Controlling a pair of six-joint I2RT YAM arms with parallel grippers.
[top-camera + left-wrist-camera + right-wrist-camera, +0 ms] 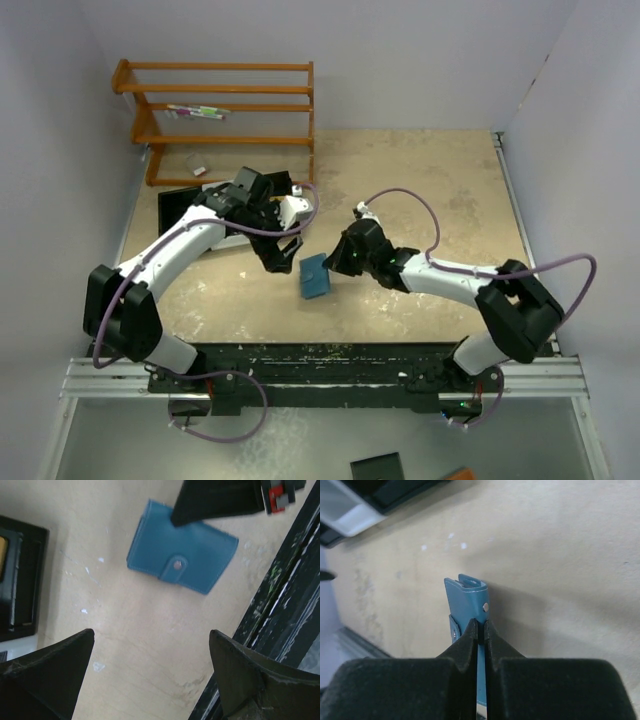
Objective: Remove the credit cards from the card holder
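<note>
The right claw [481, 627] is pressed together on the card holder [467, 597], its two dark fingers pinching one edge of the blue case so that only a thin blue strip shows between them. From the right wrist view the holder is seen edge-on, with a small metal snap on its side and its shadow falling on the bench beneath. In the left wrist view the same holder [182, 555] shows its broad blue face, folded shut with a rounded tab and snap across the front, and the right claw's finger comes onto its upper edge from above. Whether the case rests on the bench or is tipped up off it, I cannot tell.

The left claw [152, 632] hangs just beside it with its fingers spread wide apart, holding nothing, and bare bench lies between them.

From overhead, the holder [315, 278] sits between the two claws near the middle of the tan bench [430, 190]. A black tray [185, 205] lies beyond the left arm, and a wooden rack [225, 110] stands at the far left corner.
</note>
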